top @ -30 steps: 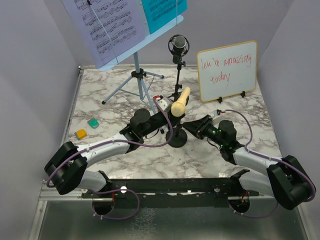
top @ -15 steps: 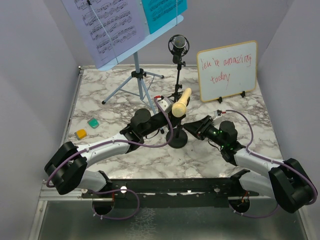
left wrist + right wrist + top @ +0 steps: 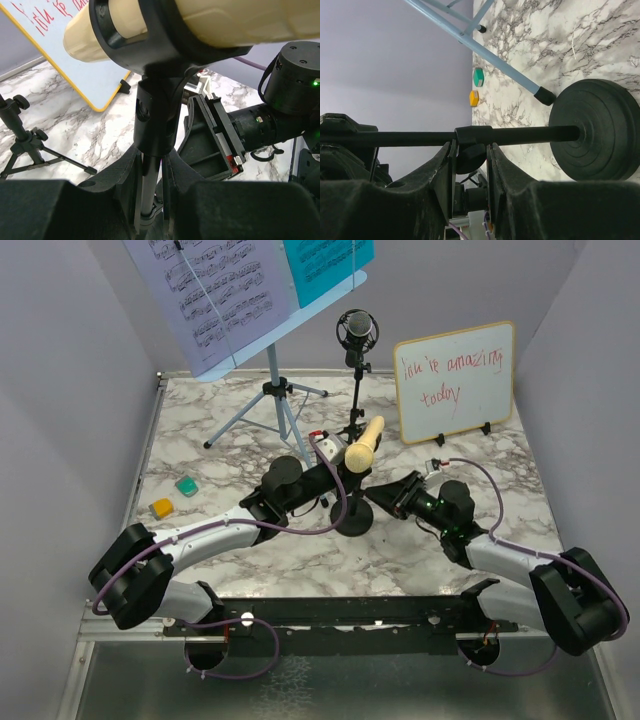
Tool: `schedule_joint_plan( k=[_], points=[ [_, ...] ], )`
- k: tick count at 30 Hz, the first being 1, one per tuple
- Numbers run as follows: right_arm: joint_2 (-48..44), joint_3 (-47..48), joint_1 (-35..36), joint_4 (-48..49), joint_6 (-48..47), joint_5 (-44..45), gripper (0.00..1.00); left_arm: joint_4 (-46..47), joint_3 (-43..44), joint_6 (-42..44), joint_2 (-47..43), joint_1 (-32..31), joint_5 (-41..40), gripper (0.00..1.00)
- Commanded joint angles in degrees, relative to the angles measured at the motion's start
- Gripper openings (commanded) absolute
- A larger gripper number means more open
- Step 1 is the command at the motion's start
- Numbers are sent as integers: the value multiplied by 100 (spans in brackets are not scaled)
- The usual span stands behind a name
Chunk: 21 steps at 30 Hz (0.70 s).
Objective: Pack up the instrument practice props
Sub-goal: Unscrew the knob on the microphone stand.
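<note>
- My left gripper (image 3: 150, 170) clamps the pole (image 3: 148, 192) under the mic (image 3: 362, 444), on the table (image 3: 185, 425).
- My right gripper (image 3: 471, 150) pinches its collar (image 3: 472, 135) well above the base (image 3: 595, 130).
- I'd steady the top and twist only the collar.

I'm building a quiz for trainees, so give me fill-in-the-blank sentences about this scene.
The handheld microphone is ___ in colour. The left end effector and right end effector both clamp the ___ rising from the round base. Writing on the whiteboard is ___.
Missing: cream; pole; red.
</note>
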Motion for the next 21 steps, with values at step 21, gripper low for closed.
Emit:
schedule_joint_plan(
  k=[21],
  points=[
    [63, -79, 176, 1121, -5709, -1632, 1, -981, 130, -393, 504, 336, 554, 0]
  ],
)
